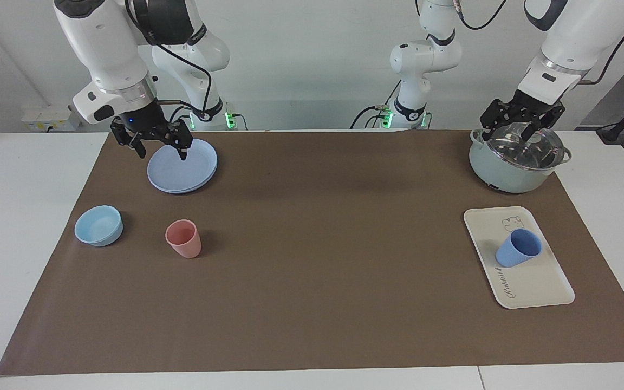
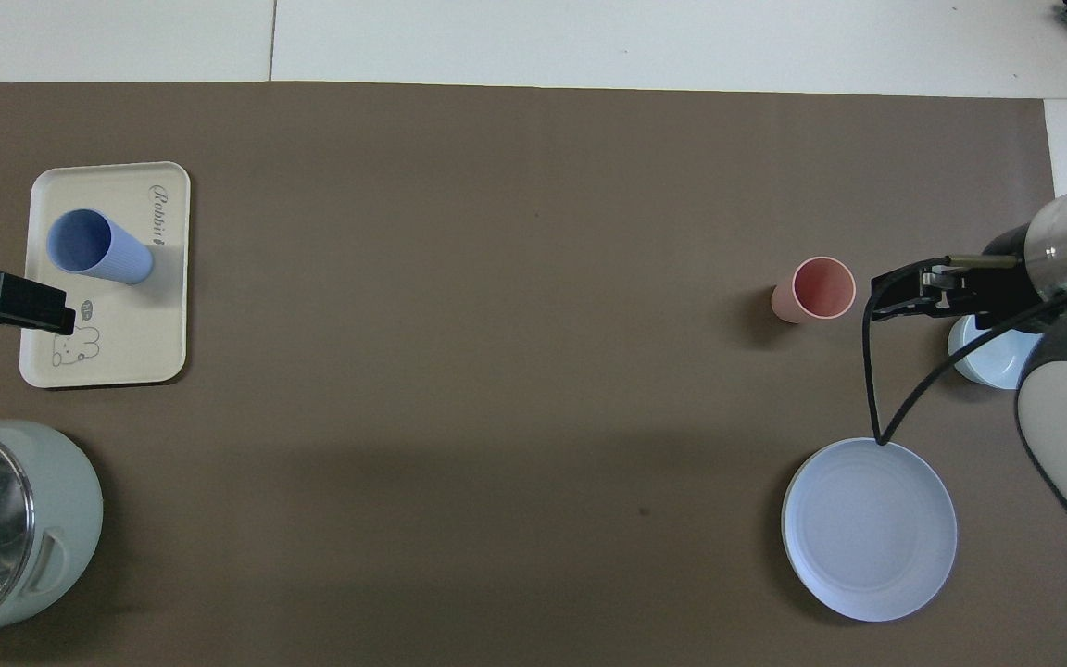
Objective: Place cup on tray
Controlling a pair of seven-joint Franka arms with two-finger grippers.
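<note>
Cup: the small periwinkle-blue tapered plastic tumbler (image 1: 518, 247) stands on the tray, near its middle, free of both grippers.
Tray: the flat cream-white rectangular tray with a bear drawing (image 1: 539, 292) lies at the left arm's end of the table, farther from the robots than the pale green pot with a glass lid (image 1: 515, 157).
Left gripper: the left gripper (image 1: 523, 122) hangs high up near the tray, fingers spread, holding nothing.
Right gripper: the right gripper (image 1: 161, 147) waits high up near the pink cup, fingers apart, empty.
Progress: the placing looks done; judged from this, nothing is left but parking the arms.
Others: the pink cup (image 1: 183, 238) and the light-blue shallow bowl (image 1: 98, 225) sit on the brown mat, toward the right arm's end.
</note>
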